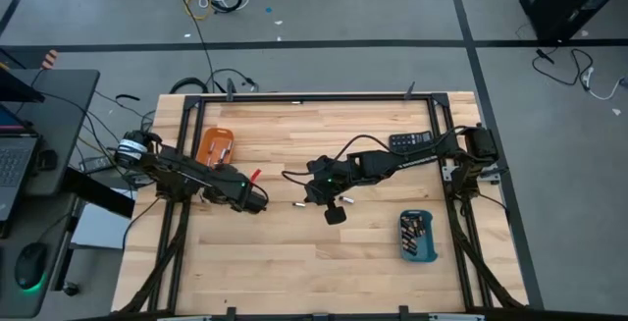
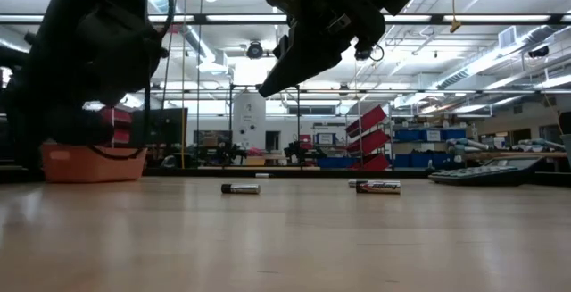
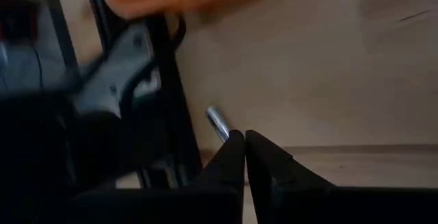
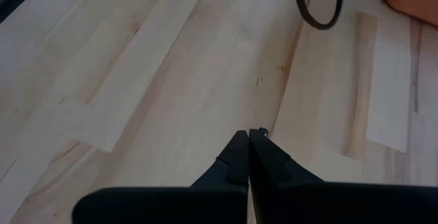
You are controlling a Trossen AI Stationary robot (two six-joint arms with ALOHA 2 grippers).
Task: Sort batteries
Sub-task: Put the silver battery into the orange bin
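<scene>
Bare wooden table [image 1: 294, 262] spreads around two loose batteries [image 2: 241, 188] mid-table.

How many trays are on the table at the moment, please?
2: the orange tray lies toward the table's far left by the left arm, and the blue tray lies on the right side, nearer the front edge. None seems hidden.

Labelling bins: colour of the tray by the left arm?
Orange tray, clearest in the high view.
</scene>
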